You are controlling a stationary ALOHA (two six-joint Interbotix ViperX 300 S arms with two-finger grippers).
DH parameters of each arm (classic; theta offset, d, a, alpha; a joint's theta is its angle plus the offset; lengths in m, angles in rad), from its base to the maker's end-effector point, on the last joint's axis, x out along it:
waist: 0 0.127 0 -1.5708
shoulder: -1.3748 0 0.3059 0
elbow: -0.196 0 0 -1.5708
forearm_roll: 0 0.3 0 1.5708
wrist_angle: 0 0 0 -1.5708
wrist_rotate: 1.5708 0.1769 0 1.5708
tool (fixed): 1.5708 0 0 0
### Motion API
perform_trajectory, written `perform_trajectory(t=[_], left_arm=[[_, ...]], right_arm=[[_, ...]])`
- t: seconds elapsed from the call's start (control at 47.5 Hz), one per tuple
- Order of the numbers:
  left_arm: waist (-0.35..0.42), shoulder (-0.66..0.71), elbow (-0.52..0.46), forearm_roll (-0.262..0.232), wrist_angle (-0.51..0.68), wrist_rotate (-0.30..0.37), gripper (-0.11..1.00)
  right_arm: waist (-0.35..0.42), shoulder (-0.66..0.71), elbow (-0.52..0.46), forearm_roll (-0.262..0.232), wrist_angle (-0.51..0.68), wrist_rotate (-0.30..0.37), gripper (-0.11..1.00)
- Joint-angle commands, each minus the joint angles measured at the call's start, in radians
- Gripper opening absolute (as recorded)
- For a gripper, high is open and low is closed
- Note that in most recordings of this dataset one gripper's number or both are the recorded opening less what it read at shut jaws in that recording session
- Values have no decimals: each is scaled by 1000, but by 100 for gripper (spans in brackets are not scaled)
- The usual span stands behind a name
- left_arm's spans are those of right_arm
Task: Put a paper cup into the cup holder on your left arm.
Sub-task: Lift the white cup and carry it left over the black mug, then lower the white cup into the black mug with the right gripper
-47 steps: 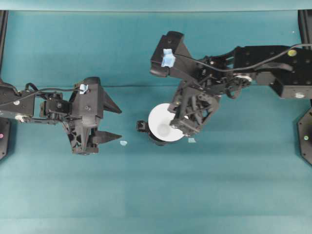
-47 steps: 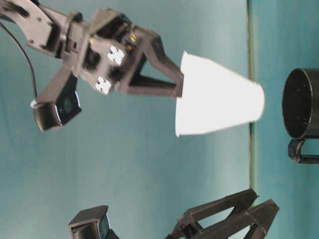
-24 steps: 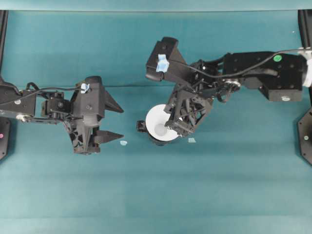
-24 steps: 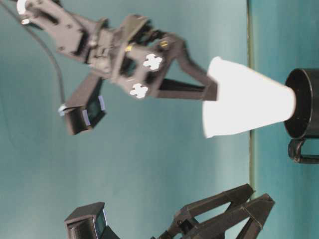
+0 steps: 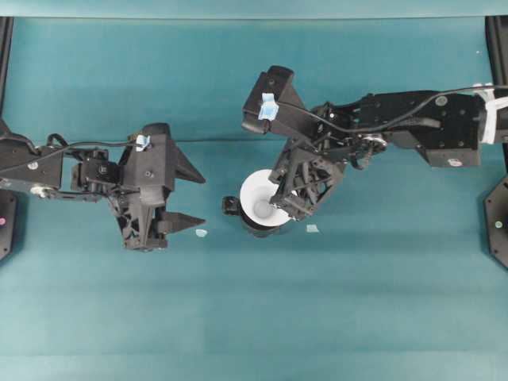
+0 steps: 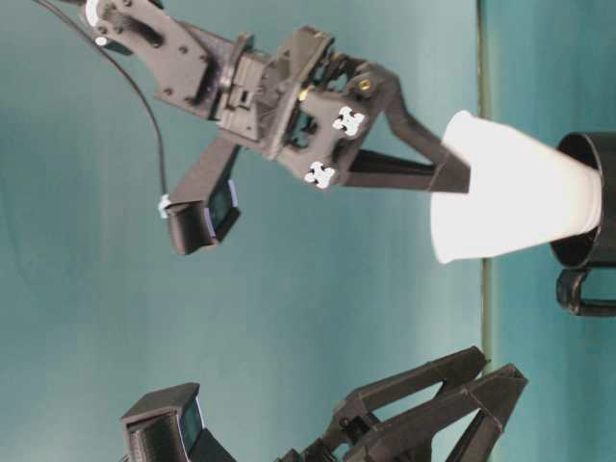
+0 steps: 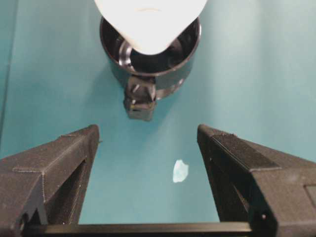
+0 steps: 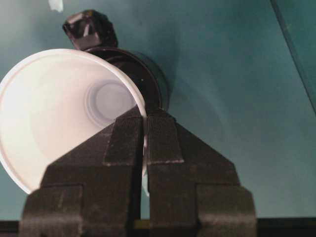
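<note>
Teal tabletop, cup nosing into the holder

Seen from overhead, the right gripper (image 5: 279, 208) pinches the rim of the paper cup (image 5: 259, 208) at its 3 o'clock edge, and the cup's small bottom has just entered the mouth of the cup holder (image 7: 170, 74), slightly tilted. Seating it fully and letting go remain. At 9 o'clock, the left gripper (image 5: 187, 197) waits with jaws wide, empty, near a pale scrap (image 5: 202, 232).

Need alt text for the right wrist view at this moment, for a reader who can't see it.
The right tool is shut on the rim of the paper cup, which is tilted so its white inside faces the camera, with its base at the mouth of the cup holder. The holder's stub handle points toward the top of the frame, over teal table.
</note>
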Motion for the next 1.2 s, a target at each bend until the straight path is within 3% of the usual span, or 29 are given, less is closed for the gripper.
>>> perform_trajectory(t=[0.0, 1.18], left_arm=[[-2, 0, -20, 2, -6, 0, 82], [3, 5, -21, 2, -9, 0, 82]], right_arm=[[2, -8, -6, -2, -8, 3, -2], [11, 74, -3, -8, -25, 0, -2]])
